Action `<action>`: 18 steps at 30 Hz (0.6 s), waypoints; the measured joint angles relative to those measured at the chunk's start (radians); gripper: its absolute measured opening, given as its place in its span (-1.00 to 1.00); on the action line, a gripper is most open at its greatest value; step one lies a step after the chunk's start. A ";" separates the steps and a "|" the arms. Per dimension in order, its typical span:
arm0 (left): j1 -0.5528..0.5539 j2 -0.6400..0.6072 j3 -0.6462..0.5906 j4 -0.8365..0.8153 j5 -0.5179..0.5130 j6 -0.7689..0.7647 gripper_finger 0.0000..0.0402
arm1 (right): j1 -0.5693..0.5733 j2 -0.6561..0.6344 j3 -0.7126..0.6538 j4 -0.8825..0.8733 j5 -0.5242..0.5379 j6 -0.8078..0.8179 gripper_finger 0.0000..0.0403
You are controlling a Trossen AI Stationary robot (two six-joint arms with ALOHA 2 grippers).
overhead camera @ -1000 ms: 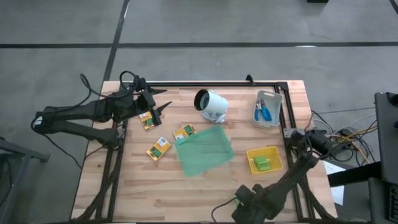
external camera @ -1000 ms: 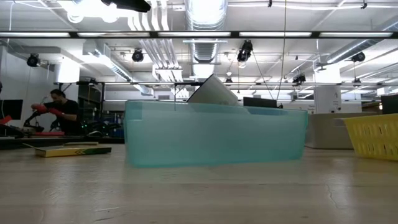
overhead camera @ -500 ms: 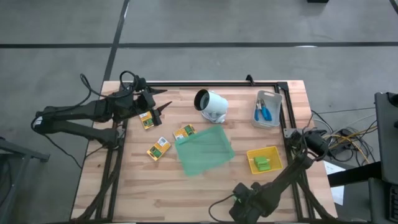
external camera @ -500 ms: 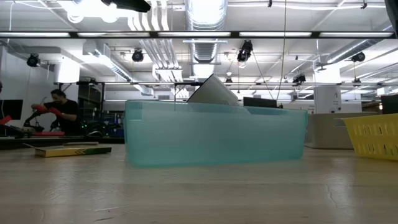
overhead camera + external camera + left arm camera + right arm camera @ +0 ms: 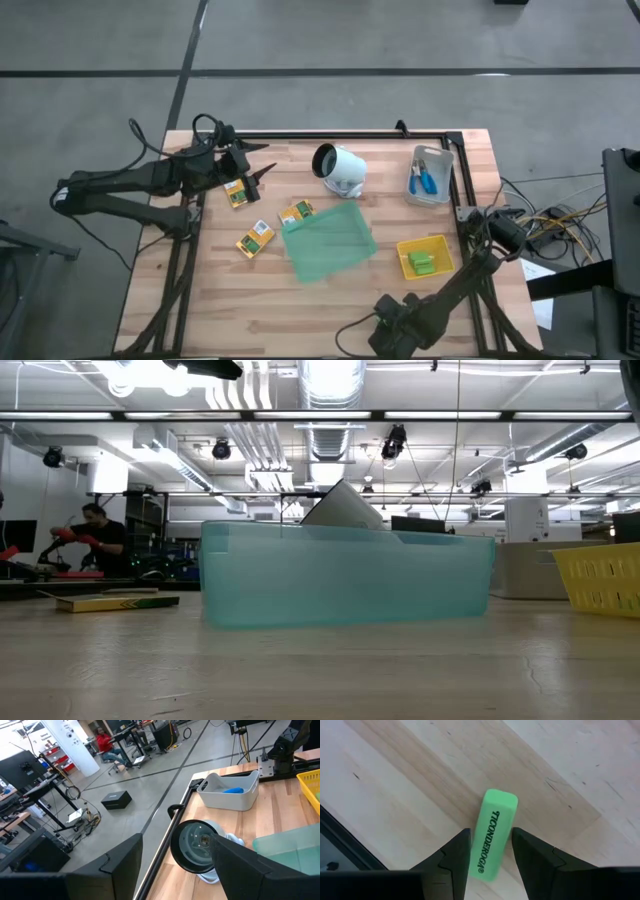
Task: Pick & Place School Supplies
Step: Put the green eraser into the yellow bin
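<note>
A light-green eraser block [image 5: 492,835] lies flat on the wood near the table's near edge. My right gripper [image 5: 491,851] points down over it, open, with one finger along each long side of the block's lower half. In the high view that gripper [image 5: 392,322] is at the near edge, right of centre. Three yellow-and-green packets [image 5: 236,192] [image 5: 255,239] [image 5: 296,213] lie on the left half of the table. My left gripper [image 5: 258,172] hovers open above the far-left packet, holding nothing. My right gripper comes at the eraser block from above, its fingers [image 5: 456,854] lying along the two long sides [image 5: 481,845] near one end. The block rests flat on the table. Whether the fingers touch it I cannot tell.
A translucent green tray [image 5: 328,240] lies mid-table. Right of it, a yellow tray [image 5: 408,247] holds green blocks [image 5: 424,263]. A clear bin [image 5: 441,190] at the far right holds blue-handled scissors [image 5: 424,178]. A white lamp is at the far middle. A person shows beyond the table [image 5: 95,535].
My right gripper has sunk a little toward the table at the near edge. Nothing on the table has moved.
</note>
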 joint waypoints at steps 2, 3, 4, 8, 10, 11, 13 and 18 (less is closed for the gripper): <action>0.000 0.000 0.000 0.000 0.000 0.000 0.18 | -0.003 0.000 0.000 -0.002 -0.005 0.004 -0.37; 0.000 0.000 0.000 0.000 0.000 0.000 0.18 | -0.006 0.000 0.000 -0.002 -0.011 0.006 -0.39; 0.000 0.000 0.000 0.000 0.000 0.000 0.18 | -0.008 0.000 0.000 -0.003 -0.020 0.005 -0.42; 0.000 0.000 0.000 0.000 0.000 0.000 0.18 | -0.016 0.000 0.000 -0.003 -0.040 -0.008 -0.51; 0.000 0.000 0.000 0.000 0.000 0.000 0.18 | -0.016 0.000 0.000 -0.003 -0.041 -0.014 -0.55; 0.000 0.000 0.000 0.000 0.000 0.000 0.18 | -0.016 0.000 0.000 -0.003 -0.042 -0.022 -0.56; 0.000 0.000 0.000 0.000 0.000 0.000 0.18 | -0.016 0.000 0.000 -0.002 -0.043 -0.033 -0.58; 0.000 0.000 0.000 0.000 0.000 0.000 0.18 | -0.016 0.000 0.000 -0.002 -0.043 -0.036 -0.59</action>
